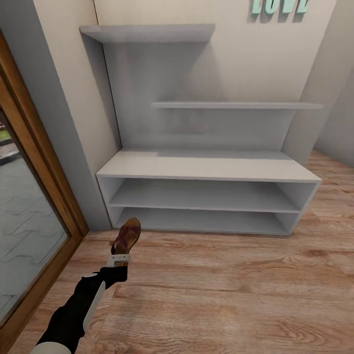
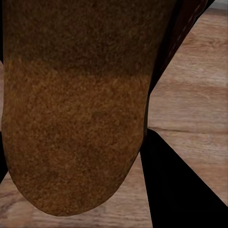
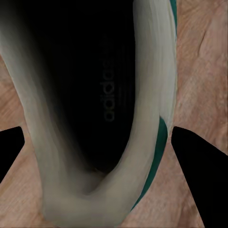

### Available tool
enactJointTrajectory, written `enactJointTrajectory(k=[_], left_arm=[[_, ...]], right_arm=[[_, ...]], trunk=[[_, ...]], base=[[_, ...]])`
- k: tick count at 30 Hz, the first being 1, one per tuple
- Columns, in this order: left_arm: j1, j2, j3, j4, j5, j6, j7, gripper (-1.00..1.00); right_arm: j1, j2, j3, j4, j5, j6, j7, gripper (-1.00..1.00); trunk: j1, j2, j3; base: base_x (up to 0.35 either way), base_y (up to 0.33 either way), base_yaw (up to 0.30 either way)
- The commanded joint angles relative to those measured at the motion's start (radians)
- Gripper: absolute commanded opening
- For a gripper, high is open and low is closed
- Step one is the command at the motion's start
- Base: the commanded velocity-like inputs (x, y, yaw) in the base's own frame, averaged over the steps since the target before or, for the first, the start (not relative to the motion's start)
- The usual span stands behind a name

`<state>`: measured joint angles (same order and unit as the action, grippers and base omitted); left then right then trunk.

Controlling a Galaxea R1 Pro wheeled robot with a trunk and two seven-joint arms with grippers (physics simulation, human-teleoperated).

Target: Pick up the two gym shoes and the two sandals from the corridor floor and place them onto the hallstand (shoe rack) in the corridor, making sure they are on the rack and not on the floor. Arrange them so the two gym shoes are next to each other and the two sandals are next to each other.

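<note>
Inside the gym shoe (image 3: 95, 114), printed along the dark insole, the brand word "adidas" (image 3: 109, 92) reads in faint grey lowercase letters running lengthwise down the footbed. High on the wall (image 1: 246, 54) above the hallstand (image 1: 206, 167), mint-green raised letters (image 1: 280, 6) are cut off by the frame's edge; only their lower halves show, and they look like "LOVE", though the word cannot be read with certainty.

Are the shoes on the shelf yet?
Not yet. The hallstand has no shoes on it. The left gripper holds one sandal just in front of it, and the right gripper holds a gym shoe. All four still need placing.
</note>
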<state>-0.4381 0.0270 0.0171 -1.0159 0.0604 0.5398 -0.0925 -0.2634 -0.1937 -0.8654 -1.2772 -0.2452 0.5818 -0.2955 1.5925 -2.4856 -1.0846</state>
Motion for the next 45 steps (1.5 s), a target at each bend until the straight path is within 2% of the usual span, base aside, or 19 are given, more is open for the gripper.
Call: enactJointTrajectory(k=[1, 2, 3, 4, 6, 8, 13, 15, 17, 20, 23, 25, 28, 31, 35, 45], left_arm=[[-0.001, -0.001, 0.001, -0.001, 0.004, 0.006, -0.006, -1.00], [-0.001, -0.001, 0.001, -0.001, 0.004, 0.006, -0.006, -1.00], [-0.001, -0.002, 0.000, -0.001, 0.004, 0.006, -0.006, -1.00], [-0.001, -0.002, -0.001, -0.001, 0.004, 0.006, -0.006, -1.00], [-0.001, -0.004, -0.002, 0.005, 0.005, 0.007, -0.006, -1.00], [-0.001, -0.007, -0.004, 0.019, 0.005, 0.007, -0.006, -1.00], [-0.002, -0.034, -0.035, 0.084, 0.002, 0.011, -0.004, -1.00], [-0.004, -0.051, -0.040, 0.089, 0.000, 0.013, -0.002, -1.00], [-0.022, -0.067, -0.042, 0.090, -0.001, 0.016, 0.000, -1.00], [-0.046, -0.072, -0.043, 0.092, 0.000, 0.029, 0.000, -1.00], [-0.068, -0.074, -0.043, 0.093, -0.001, 0.101, 0.001, -1.00], [-0.080, -0.074, -0.043, 0.092, -0.002, 0.132, 0.001, -1.00], [-0.092, -0.072, -0.043, 0.077, -0.002, 0.161, 0.002, -1.00], [-0.095, -0.070, -0.042, 0.057, -0.002, 0.166, 0.002, -1.00], [-0.096, -0.068, -0.042, 0.052, -0.002, 0.167, 0.002, -1.00], [-0.094, -0.068, -0.043, 0.054, -0.002, 0.165, 0.001, -1.00]], right_arm=[[0.000, -0.010, -0.041, -0.001, -0.028, -0.001, -0.008, -1.00], [0.000, -0.018, -0.099, -0.001, -0.027, 0.000, -0.008, -1.00], [0.000, -0.020, -0.115, -0.001, -0.026, 0.000, -0.008, -1.00], [0.000, -0.023, -0.152, -0.002, -0.023, 0.004, -0.008, -1.00], [0.000, -0.039, -0.178, -0.002, -0.012, 0.007, -0.009, -1.00], [0.000, -0.067, -0.185, -0.001, 0.004, 0.008, -0.009, -1.00], [0.000, -0.209, -0.194, 0.004, 0.044, 0.008, -0.008, -1.00], [0.000, -0.243, -0.197, 0.007, 0.048, 0.008, -0.007, -1.00], [0.000, -0.259, -0.201, 0.009, 0.051, 0.007, -0.007, -1.00], [0.000, -0.264, -0.203, 0.010, 0.053, 0.007, -0.008, -1.00], [0.000, -0.265, -0.204, 0.009, 0.079, 0.007, -0.009, -1.00], [0.000, -0.265, -0.203, 0.009, 0.114, 0.007, -0.009, -1.00], [0.000, -0.261, -0.201, 0.009, 0.220, 0.007, -0.010, -1.00], [0.000, -0.260, -0.200, 0.009, 0.276, 0.007, -0.010, -1.00], [0.000, -0.258, -0.200, 0.009, 0.293, 0.008, -0.009, -1.00], [0.000, -0.260, -0.204, 0.009, 0.288, 0.009, -0.008, -1.00]], trunk=[[0.000, 0.000, -0.001], [0.000, 0.000, -0.001], [0.000, 0.000, -0.001], [0.000, 0.000, -0.001], [0.000, 0.000, -0.001], [0.000, 0.000, -0.001], [0.000, 0.000, -0.001], [0.000, 0.000, -0.001], [0.000, 0.000, -0.001], [0.000, 0.000, -0.001], [0.000, 0.000, -0.001], [0.000, 0.000, -0.001], [0.000, 0.000, -0.001], [0.000, 0.000, -0.001], [0.000, 0.000, -0.001], [0.000, 0.000, -0.001]], base=[[0.000, 0.000, 0.000], [0.000, 0.000, 0.000], [0.000, 0.000, 0.000], [0.000, 0.000, 0.000], [0.000, 0.000, 0.000], [0.000, 0.000, 0.000], [0.000, 0.000, 0.000], [0.000, 0.000, 0.000], [0.000, 0.000, 0.000], [0.000, 0.000, 0.000], [0.000, 0.000, 0.000], [0.000, 0.000, 0.000], [0.000, 0.000, 0.000], [0.000, 0.000, 0.000], [0.027, -0.018, 0.000], [0.100, -0.272, 0.000]])
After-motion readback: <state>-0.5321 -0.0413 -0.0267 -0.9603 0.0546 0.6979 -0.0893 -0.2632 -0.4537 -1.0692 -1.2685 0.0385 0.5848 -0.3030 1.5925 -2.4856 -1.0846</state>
